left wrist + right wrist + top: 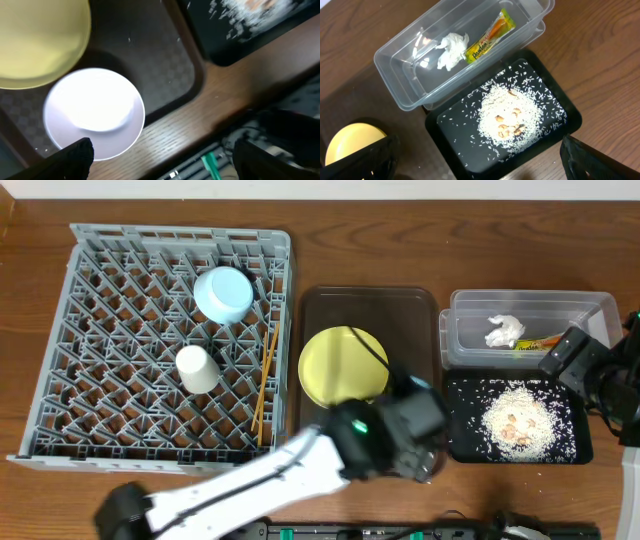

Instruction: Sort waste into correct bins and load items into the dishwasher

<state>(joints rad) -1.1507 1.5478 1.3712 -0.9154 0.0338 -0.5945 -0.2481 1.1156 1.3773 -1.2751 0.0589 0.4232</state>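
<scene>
The grey dish rack (60,380) holds the light blue bowl (222,293), the white cup (197,368) and the chopsticks (265,380). The yellow plate (343,365) lies on the dark brown tray; it also shows in the left wrist view (40,40). The clear container (590,308) holds the napkin (451,50) and the snack wrapper (490,36). The black tray (450,135) holds the rice (507,117). My left gripper (165,167) is open and empty over the brown tray's near right corner. My right gripper (480,172) is open and empty above the black tray.
A small round white dish (95,112) lies on the dark brown serving tray (170,65) next to the yellow plate; my left arm (280,470) hides it from overhead. Cables and dark gear (220,160) run along the table's front edge.
</scene>
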